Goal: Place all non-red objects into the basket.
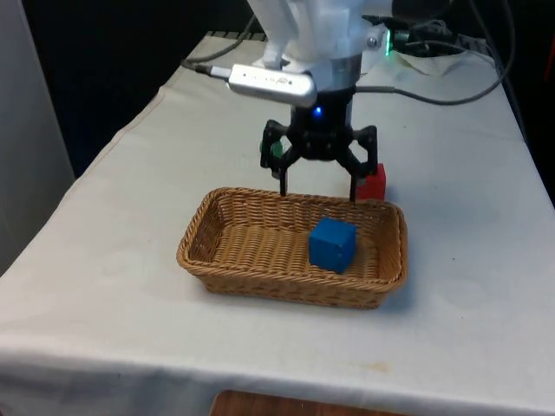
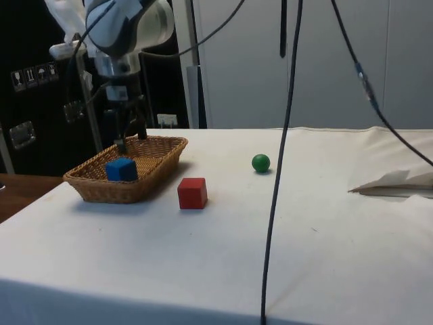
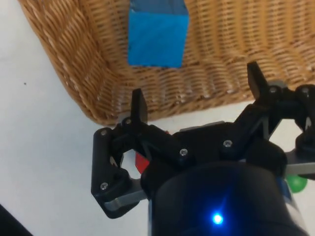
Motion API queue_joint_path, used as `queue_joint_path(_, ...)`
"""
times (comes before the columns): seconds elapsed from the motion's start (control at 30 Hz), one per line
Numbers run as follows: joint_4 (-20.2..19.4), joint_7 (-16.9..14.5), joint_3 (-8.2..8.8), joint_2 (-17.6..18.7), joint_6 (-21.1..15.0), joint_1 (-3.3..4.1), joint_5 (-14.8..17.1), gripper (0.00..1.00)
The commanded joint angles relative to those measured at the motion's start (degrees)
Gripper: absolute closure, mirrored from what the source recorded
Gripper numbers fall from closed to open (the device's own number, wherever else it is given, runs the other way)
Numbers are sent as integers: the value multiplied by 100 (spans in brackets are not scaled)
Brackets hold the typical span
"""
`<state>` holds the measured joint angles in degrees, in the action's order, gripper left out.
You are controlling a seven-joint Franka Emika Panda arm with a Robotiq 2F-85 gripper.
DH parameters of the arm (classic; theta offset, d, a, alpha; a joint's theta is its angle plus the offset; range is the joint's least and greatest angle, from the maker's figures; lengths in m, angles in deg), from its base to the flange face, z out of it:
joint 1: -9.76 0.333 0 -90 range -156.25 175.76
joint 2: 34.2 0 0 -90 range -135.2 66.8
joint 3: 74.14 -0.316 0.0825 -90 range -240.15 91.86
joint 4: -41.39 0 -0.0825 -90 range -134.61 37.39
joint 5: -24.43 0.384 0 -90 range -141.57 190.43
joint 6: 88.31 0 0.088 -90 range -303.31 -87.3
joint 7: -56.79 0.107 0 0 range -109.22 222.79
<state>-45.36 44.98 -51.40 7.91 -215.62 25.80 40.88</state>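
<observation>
Broadly, the desk [image 1: 104,286] lies under a white cloth with a few soft creases, and black curtains close off the space behind it in the front view; in the side view pale wall panels stand behind the desk, with dark cabinets at that view's left. Black cables [image 2: 281,176] hang down across the side view, and a crumpled white sheet [image 2: 399,183] lies on the cloth at that view's right.

Taking the side view from its left: the wicker basket [image 2: 162,152] sits close to the desk's edge there, with the blue cube [image 2: 121,169] resting inside it on the woven floor. Just beside the basket, apart from its wall, stands the red cube [image 2: 192,193]. Further along, well apart from both, lies the green ball [image 2: 260,162], with open cloth around it on all sides.

The tool [image 1: 317,192] hangs above the basket's far rim in the front view, its fingers spread wide and holding nothing. In the wrist view the fingertips [image 3: 138,104] stand over the rim, with the blue cube beyond them inside the basket.

In the front view, broad bare cloth lies to the front view's left of the basket and in front of it, up to the desk's near edge.
</observation>
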Motion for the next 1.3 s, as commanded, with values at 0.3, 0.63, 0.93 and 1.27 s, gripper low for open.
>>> queue_joint_path(0.3, -693, -235, 109, -607, -115, 74, -74, 0)
queue_joint_path(0.63, -1238, -298, 155, -1146, -103, 115, -189, 0)
queue_joint_path(0.93, -1725, -252, 155, -1621, -103, 149, -384, 0)
queue_joint_path(1.27, -2366, -241, 149, -2074, -229, 166, -550, 0)
